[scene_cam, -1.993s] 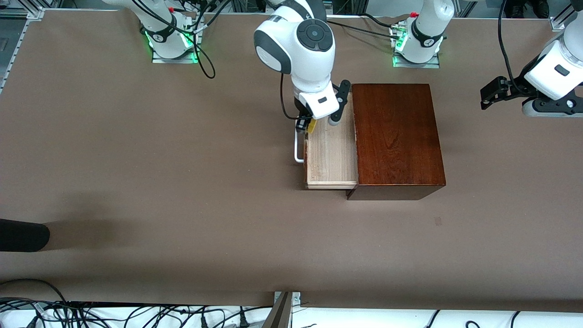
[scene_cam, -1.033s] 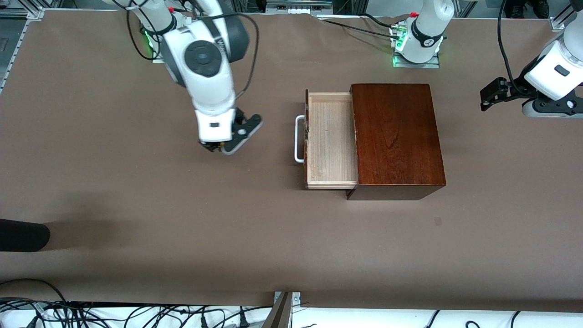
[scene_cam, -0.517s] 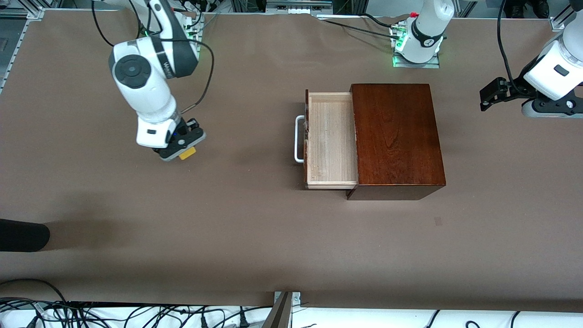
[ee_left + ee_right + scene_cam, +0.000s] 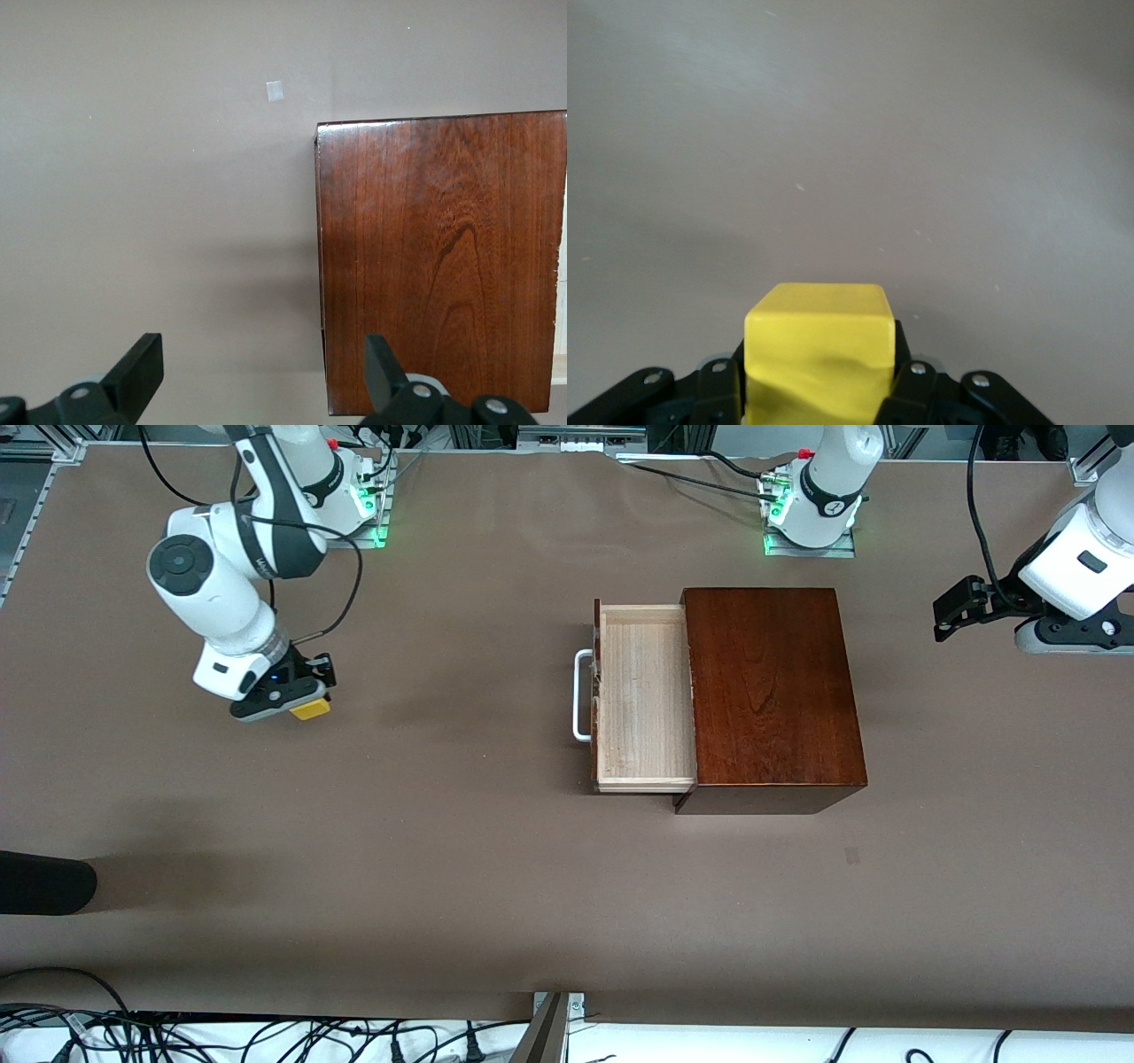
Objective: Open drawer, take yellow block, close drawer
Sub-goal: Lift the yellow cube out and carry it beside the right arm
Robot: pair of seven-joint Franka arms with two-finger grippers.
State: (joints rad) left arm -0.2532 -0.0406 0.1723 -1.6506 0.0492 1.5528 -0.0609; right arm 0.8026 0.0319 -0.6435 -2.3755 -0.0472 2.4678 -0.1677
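While the yellow block sits clamped between the fingers of the right gripper, it hangs over bare desk in the upper left of the front frame, toward the right arm's end and well apart from the drawer. From the right wrist camera the yellow block fills the lower middle of the frame, a black finger pressed against each of its two sides (only plain brown surface shows under it). That drawer stands pulled out of the dark-brown wooden box near the middle of the front frame, its pale tray bare inside and its white handle pointing toward the right arm's end. At the upper right edge of the front frame the left gripper waits in the air over the left arm's end of the desk, its fingers spread wide with nothing between them; in the left wrist frame those two black fingertips show along the bottom, with the wooden box at the right. A small pale mark lies on the desk in that frame's upper middle.
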